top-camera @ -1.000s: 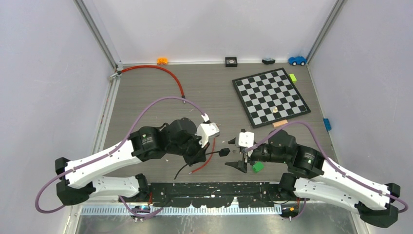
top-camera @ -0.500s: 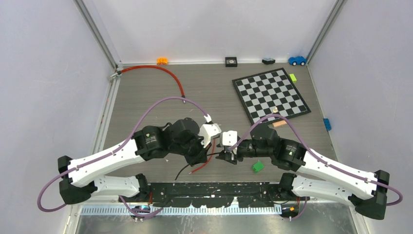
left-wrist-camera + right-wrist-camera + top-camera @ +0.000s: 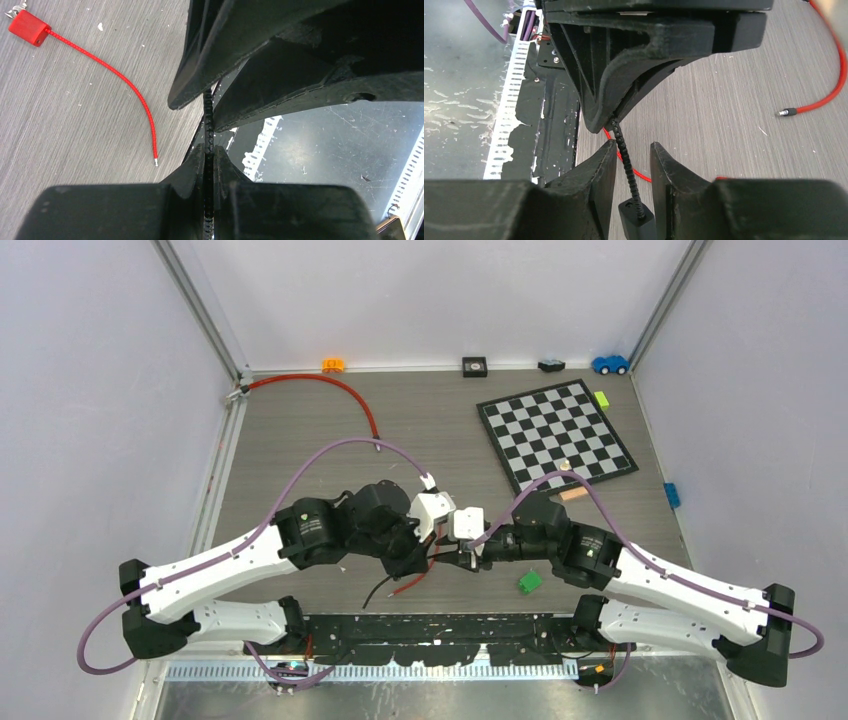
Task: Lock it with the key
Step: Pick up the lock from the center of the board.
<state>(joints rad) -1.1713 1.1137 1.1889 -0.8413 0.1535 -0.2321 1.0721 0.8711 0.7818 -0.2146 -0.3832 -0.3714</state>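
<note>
**Both grippers bunched up on the black cable, contact spot mostly hidden**

From above you can't see the meeting point. The left arm [image 3: 230,565] and right arm [image 3: 660,585] cover it with their wrists, mid-table [image 3: 300,470] by the near edge.

The wrist cams help. The left gripper [image 3: 209,155] is clamped tight on the black cable [image 3: 208,117]. The right gripper [image 3: 633,155] has its fingers part-way open, straddling that cable without pinching it. The black lock body [image 3: 636,219] sits low in the gap, cut off by the frame, and I can't tell if the fingers touch it.

Counts:
- two arms
- one checkerboard [image 3: 556,437] toward the far right corner
- two red cables: a long red cable [image 3: 330,383] from the far left corner and a short red cable [image 3: 408,586] under the left gripper
- four toys along the far edge: blue car [image 3: 609,364], orange toy [image 3: 333,365], black square [image 3: 475,366], black bit [image 3: 551,365]
- four blocks: green block [image 3: 529,582], lime block [image 3: 601,399], blue block [image 3: 672,495], tan block

Versus a second ago, the right arm has swung left from beside the green block. The grippers were apart then and are nose to nose now. The left arm barely shifted.
</note>
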